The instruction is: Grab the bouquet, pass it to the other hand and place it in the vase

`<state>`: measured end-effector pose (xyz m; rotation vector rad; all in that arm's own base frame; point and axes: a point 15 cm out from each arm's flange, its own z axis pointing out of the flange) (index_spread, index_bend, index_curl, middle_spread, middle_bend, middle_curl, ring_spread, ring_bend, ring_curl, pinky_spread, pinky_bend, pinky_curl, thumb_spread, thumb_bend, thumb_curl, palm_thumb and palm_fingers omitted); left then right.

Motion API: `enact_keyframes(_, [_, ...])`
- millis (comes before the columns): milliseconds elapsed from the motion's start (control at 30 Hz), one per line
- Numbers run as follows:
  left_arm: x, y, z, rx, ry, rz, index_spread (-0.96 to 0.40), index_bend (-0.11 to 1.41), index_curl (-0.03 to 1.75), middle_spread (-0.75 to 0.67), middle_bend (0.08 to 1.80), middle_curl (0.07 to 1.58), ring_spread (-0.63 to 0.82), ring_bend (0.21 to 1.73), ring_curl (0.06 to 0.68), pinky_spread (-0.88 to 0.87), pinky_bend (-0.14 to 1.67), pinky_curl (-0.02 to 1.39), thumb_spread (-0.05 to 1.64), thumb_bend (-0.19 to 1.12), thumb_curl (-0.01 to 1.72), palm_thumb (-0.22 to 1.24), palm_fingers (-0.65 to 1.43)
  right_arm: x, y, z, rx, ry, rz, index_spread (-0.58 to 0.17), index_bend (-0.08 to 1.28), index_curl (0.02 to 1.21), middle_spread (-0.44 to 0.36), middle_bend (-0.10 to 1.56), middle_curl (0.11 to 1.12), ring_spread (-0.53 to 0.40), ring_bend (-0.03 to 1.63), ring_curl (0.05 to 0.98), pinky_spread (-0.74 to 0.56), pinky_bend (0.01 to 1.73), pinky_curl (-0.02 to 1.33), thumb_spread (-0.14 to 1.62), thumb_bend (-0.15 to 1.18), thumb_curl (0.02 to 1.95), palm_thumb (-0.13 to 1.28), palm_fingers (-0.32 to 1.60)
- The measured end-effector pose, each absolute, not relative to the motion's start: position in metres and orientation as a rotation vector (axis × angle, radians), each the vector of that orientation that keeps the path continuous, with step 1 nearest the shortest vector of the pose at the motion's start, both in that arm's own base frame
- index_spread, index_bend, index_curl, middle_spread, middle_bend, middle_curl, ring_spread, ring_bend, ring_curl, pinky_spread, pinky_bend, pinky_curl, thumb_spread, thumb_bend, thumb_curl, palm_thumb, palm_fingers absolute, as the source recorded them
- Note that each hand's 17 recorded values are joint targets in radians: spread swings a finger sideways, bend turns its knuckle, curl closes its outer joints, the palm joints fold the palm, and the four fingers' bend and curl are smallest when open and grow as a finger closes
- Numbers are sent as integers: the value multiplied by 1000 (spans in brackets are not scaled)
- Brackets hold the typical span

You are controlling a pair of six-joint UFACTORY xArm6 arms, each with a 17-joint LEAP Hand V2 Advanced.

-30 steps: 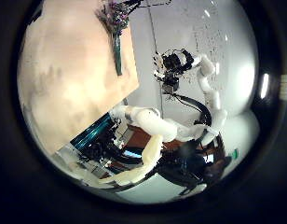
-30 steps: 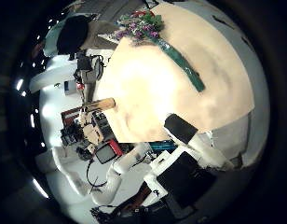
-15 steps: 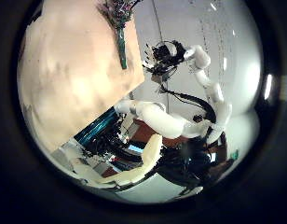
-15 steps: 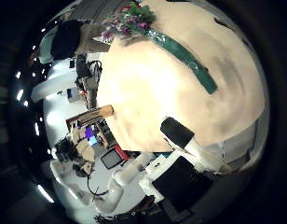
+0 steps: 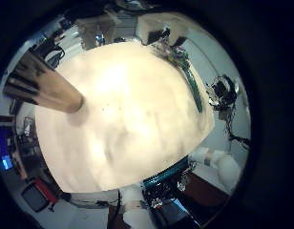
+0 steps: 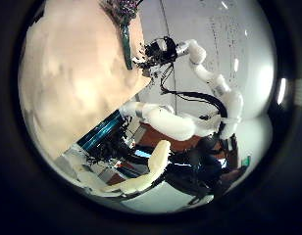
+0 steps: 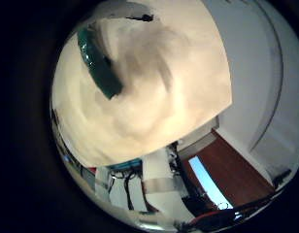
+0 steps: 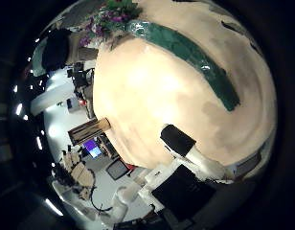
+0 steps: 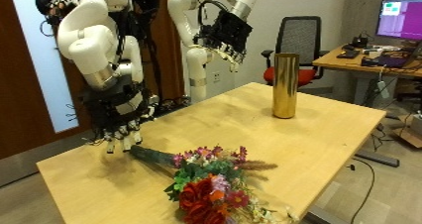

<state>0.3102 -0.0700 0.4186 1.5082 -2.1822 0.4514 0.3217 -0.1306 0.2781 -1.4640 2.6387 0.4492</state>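
Observation:
In the outside view the bouquet lies on the wooden table, flowers toward the near edge, its green-wrapped stem pointing at my right hand. That hand hangs just above the stem end with its fingers relaxed and open, holding nothing. My left hand is open, high above the table's far side. The tall gold vase stands upright near the far edge. The stem fills much of the right thumb side palm view and shows in the right little finger side palm view. The left little finger side palm view shows the vase.
An office chair and a desk with a monitor stand beyond the table. The left thumb side palm view shows the right hand beside the stem at the table's edge.
My right hand has come down toward the bouquet's stem, which now looks larger in its thumb side palm view. The left thumb side palm view shows the right hand nearer the stem.

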Motion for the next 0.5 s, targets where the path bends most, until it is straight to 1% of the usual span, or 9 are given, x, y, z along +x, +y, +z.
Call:
enact_keyframes(200, [309, -69, 418, 1507, -2177, 443, 298, 160, 273, 568, 179, 235, 684, 471, 210, 634, 257, 319, 767, -38, 332, 253, -38, 333, -136, 259, -1452, 2657, 459, -138, 153, 258, 162, 428, 353, 158, 805, 177, 332, 700, 210, 1015, -26, 329, 560, 242])
enact_keyframes(500, [307, -65, 421, 1520, -2171, 447, 298, 162, 275, 568, 178, 235, 684, 470, 210, 635, 256, 319, 767, -38, 330, 255, -37, 343, -131, 245, -1459, 2669, 475, -130, 151, 261, 162, 447, 355, 144, 825, 178, 308, 719, 193, 1014, -27, 333, 557, 236])
